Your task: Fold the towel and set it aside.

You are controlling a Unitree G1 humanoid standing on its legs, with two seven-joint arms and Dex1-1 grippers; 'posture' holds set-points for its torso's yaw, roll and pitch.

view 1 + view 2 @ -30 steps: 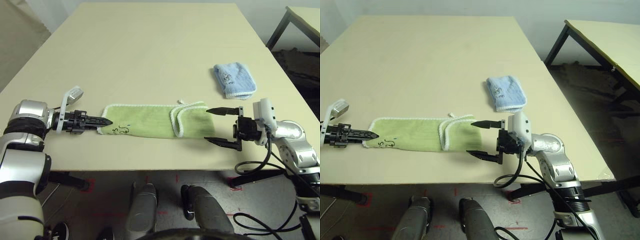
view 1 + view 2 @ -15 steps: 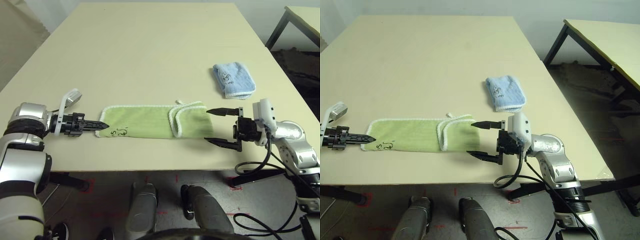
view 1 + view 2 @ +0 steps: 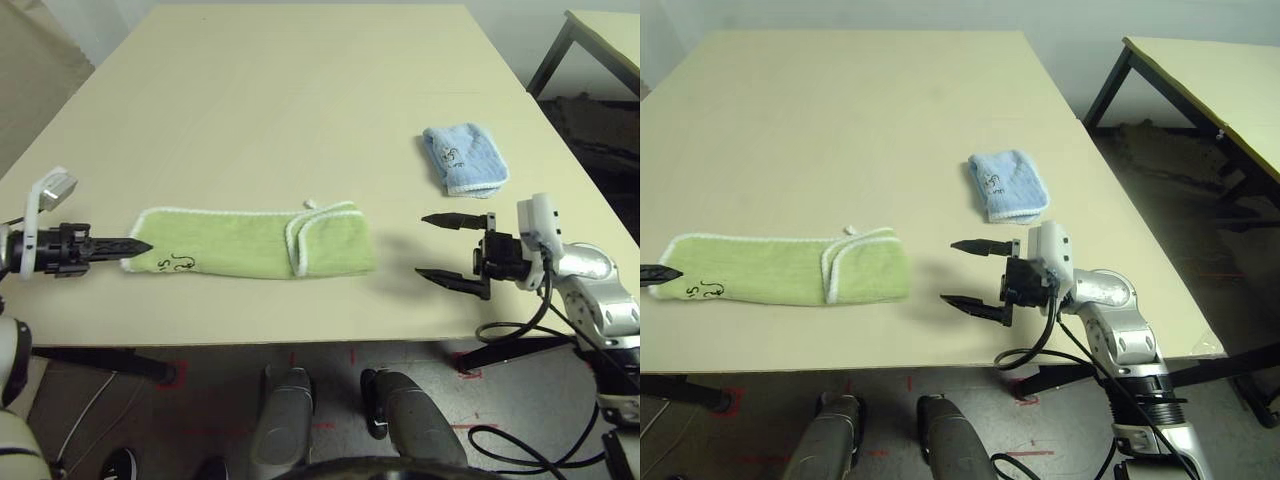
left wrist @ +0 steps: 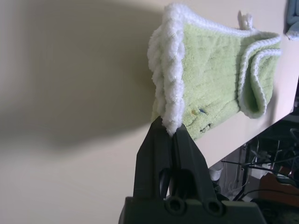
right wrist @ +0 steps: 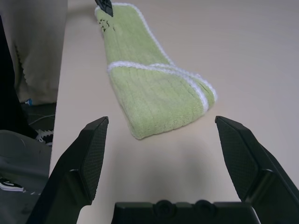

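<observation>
Now dragged off to the left along the near edge of the big tan wooden table (image 3: 300,90): the long soft light green terry towel with white stitched edging (image 3: 250,243), already folded into a narrow strip with its right end lapped back over itself. Lying flat, with the dark little doodle near its left end and a small white tag poking out at the far edge.

Pulled by the left gripper with two black fingers (image 3: 135,246), pressed tight together and pinching the white edging at the towel's left tip. Seen up close from the left wrist: fluffy white trim squeezed right between the black fingertips (image 4: 169,140).

A second ago, much nearer the right gripper with two black fingers (image 3: 447,247), almost between those fingers. Well apart from them at this moment, with bare table in the gap. Right gripper spread wide, holding nothing, hovering well above the table by its near edge and kept in the same spot.

Farther back on the right, a small light blue terry towel folded into a little pad (image 3: 462,158), not touched.

Probably still the folding part of the job: the left end is not folded over yet, and sliding over to the left side looks like getting it into place for that. Likely left to do: fold the left end over to the right, then let go of the corner and lift away.
</observation>
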